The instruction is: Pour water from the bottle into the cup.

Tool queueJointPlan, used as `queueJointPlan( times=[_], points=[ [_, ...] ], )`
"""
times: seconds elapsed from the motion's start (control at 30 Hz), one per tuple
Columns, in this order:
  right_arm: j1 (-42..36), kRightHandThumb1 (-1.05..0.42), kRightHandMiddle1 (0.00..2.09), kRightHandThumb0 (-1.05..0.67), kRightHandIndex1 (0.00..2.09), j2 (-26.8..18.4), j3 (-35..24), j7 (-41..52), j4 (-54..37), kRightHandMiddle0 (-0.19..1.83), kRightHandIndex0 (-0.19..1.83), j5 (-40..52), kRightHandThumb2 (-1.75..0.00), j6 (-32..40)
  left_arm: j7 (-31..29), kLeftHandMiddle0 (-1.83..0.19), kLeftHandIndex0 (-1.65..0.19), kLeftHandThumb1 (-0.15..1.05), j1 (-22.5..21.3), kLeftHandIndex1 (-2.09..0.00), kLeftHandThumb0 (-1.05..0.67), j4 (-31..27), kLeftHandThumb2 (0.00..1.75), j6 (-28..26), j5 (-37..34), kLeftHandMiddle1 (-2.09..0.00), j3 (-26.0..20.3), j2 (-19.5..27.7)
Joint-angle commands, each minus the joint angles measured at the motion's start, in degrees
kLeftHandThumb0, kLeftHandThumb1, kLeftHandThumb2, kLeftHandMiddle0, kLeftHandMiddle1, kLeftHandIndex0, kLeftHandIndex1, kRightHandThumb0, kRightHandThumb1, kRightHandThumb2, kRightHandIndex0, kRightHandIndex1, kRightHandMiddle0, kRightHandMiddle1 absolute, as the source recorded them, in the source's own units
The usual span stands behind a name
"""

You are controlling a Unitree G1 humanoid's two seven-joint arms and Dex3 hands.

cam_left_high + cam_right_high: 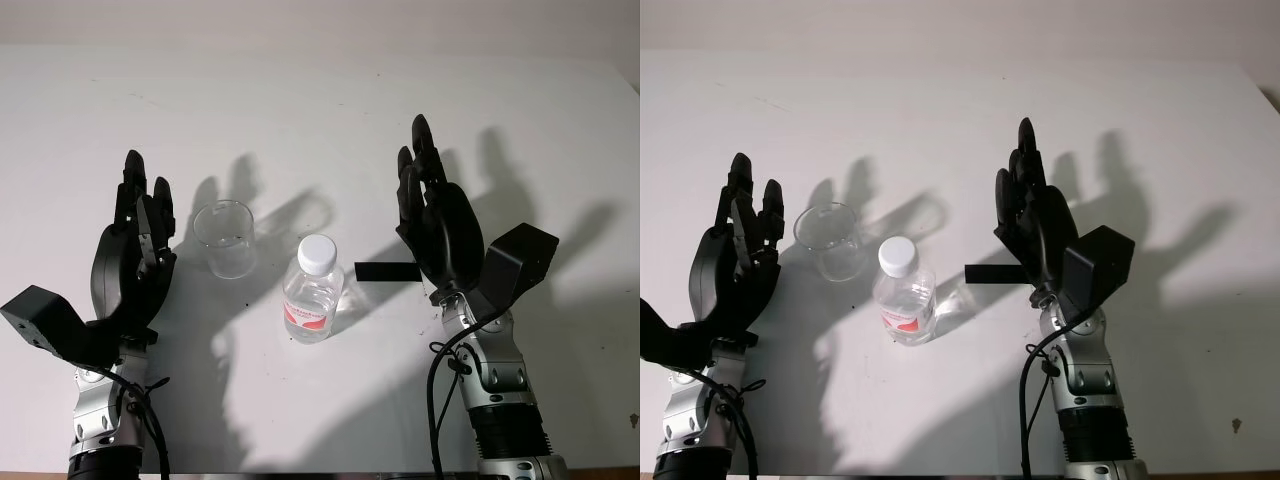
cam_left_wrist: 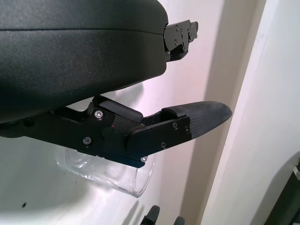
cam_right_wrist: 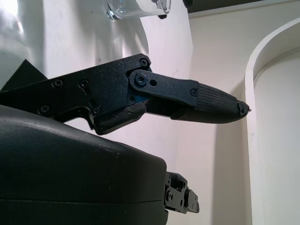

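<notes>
Since the bottle point(image 1: 314, 290) stands in the middle of the frame with its white cap on and the cup point(image 1: 225, 238) just to its upper left looks empty, no water seems poured yet. Both sit on the smooth white tabletop point(image 1: 320, 110). The black left robot hand point(image 1: 135, 250) at lower left and right robot hand point(image 1: 435, 215) at right hold nothing; cup and bottle are clear and round.
</notes>
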State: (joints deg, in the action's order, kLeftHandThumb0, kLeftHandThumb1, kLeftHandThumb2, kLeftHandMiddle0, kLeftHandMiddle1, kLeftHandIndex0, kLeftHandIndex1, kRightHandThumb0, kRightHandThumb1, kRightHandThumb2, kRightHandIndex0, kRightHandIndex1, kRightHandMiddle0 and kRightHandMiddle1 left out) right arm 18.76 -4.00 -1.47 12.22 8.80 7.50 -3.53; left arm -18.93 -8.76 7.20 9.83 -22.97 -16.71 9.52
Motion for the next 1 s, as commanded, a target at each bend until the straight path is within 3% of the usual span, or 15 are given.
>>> queueJointPlan(
  times=[0.0, 0.27, 0.37, 0.43, 0.6, 0.8, 0.97],
  points=[
    [-1.07, -1.05, 0.00, -0.81, 0.00, -0.45, 0.16, 0.75, -1.66, -0.19, -0.19, 0.40, -0.67, 0.81, -0.12, 0.19, 0.19, 1.05, 1.63, 0.00, -0.71, -1.03, 0.66, -0.41, -0.58, 0.00, -0.06, -0.43],
    [0.12, -1.05, 0.00, -0.86, 0.00, -2.60, 0.58, 6.24, 1.25, -0.19, -0.19, 1.51, -0.67, 3.30, 0.50, 0.19, 0.19, 1.05, 1.44, 0.00, -0.69, -0.80, 0.67, -0.88, 0.37, 0.00, -0.01, 0.32],
    [0.84, -1.05, 0.00, -0.88, 0.00, -4.92, 0.17, 12.33, 4.19, -0.19, -0.19, 3.14, -0.64, 0.28, 0.80, 0.19, 0.19, 1.05, 1.01, 0.00, -0.69, -0.55, 0.67, -0.96, 0.41, 0.00, 0.08, 0.15],
    [1.64, -1.05, 0.00, -0.89, 0.00, -6.55, -0.90, 18.15, 6.81, -0.19, -0.19, 5.86, -0.55, -1.65, 0.65, 0.19, 0.19, 1.05, 0.64, 0.00, -0.69, -0.17, 0.67, -0.83, 0.09, 0.00, 0.12, -0.12],
    [1.82, -1.03, 0.00, -0.99, 0.00, -10.95, -3.31, 30.11, 9.04, -0.19, -0.19, 11.24, -0.13, -3.71, 0.70, 0.19, 0.19, 1.05, -0.18, 0.00, -0.69, 0.64, 0.66, -0.37, 0.17, 0.00, 0.34, -0.56],
    [0.16, -1.02, 0.00, -0.98, 0.00, -16.36, -2.77, 37.77, 8.98, -0.19, -0.19, 9.53, -0.07, -10.08, 0.25, 0.19, 0.19, 1.05, -1.40, 0.00, -0.70, 1.90, 0.66, 0.00, -0.10, 0.00, 0.07, -0.38],
    [-2.87, -0.96, 0.00, -0.90, 0.00, -17.90, -1.13, 40.76, 3.97, -0.19, -0.19, 10.24, -0.04, -8.48, 0.62, 0.19, 0.19, 1.05, -2.26, 0.00, -0.71, 2.20, 0.66, -0.11, 0.37, 0.00, -0.10, 0.13]
  ],
)
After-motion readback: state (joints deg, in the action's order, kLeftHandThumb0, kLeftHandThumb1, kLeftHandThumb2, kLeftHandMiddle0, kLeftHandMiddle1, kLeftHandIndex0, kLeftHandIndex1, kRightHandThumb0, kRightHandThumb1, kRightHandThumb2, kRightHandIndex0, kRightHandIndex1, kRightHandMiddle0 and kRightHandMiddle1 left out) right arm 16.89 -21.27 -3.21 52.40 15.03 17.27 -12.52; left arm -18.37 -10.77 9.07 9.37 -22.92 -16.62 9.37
